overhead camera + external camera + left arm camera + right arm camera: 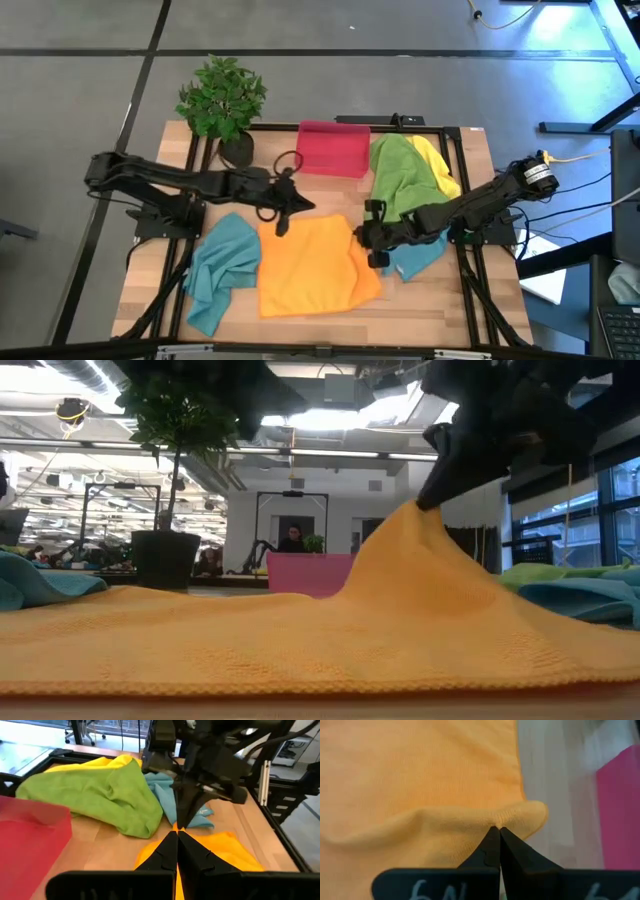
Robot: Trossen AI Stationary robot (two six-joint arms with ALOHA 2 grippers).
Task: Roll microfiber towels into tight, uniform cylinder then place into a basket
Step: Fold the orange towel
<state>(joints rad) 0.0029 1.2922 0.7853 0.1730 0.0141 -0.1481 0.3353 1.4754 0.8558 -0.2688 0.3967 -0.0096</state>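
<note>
Teal-blue towel (418,255) on the right: mostly hidden beneath the right arm (470,208) and the green towel (398,178); only its near part shows. Yellow towel (437,165): largely covered by the green one. Low view: both arms cut off by the top edge; basket (305,573) partly screened by the raised orange towel (400,610). Person (292,540) behind the basket: too small to make out.

A green plant (222,95) in a black pot (237,150) is placed at the far left corner of the wooden table (330,315), white papers (543,275) are seen on the grey floor (70,110), and a person (292,539) is seated in the room behind
</note>
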